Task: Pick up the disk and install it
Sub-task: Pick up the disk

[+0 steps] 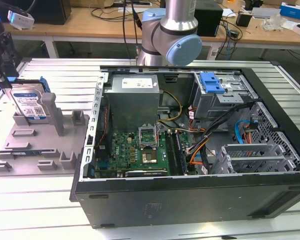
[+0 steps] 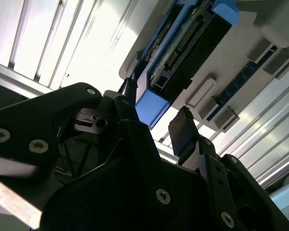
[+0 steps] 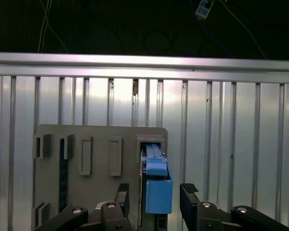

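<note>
In the exterior view the disk (image 1: pixel 30 104) stands on edge in a grey holder (image 1: pixel 37 145) on the ribbed counter (image 1: pixel 40 210), at the exterior view's left of the open computer case (image 1: pixel 190 200), with the pincer (image 1: pixel 5 75) just above it. In the second wrist view the pincer (image 2: pixel 156 120) is spread open, one finger on each side of the disk's (image 2: pixel 183 53) blue end. In the first wrist view the pincer (image 3: pixel 155 190) straddles the disk (image 3: pixel 158 195) with a gap showing on both sides.

You find the disk (image 1: pixel 29 104) standing on edge in a holder plate (image 1: pixel 45 150) on the tabletop (image 1: pixel 35 210), at the exterior view's left; the computer case (image 1: pixel 190 200) lies to its right. In the first wrist view, the hand (image 3: pixel 155 192) straddles the disk's end, fingers either side.
</note>
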`<state>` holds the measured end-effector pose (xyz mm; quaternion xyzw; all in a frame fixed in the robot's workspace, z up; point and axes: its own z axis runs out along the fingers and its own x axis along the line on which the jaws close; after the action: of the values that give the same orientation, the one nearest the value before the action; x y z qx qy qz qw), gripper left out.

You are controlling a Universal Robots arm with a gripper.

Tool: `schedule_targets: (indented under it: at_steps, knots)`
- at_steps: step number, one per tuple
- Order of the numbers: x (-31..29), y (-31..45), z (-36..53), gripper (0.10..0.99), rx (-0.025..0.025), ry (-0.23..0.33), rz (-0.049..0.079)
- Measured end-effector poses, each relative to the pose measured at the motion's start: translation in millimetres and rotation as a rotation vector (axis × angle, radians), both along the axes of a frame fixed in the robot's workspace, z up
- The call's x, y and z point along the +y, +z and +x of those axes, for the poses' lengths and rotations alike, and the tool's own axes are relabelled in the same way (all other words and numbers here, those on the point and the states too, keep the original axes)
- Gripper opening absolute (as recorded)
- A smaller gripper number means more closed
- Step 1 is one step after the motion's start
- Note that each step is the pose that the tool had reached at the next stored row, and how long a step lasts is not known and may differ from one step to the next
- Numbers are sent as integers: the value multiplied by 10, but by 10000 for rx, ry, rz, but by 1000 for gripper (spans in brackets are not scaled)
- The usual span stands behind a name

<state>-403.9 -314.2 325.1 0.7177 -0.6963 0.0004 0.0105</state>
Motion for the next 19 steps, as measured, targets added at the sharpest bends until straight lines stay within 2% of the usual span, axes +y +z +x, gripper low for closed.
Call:
schedule_targets:
  at_steps: [19]
  knots:
    - [-2,-169,1,529,-1,-8,1]
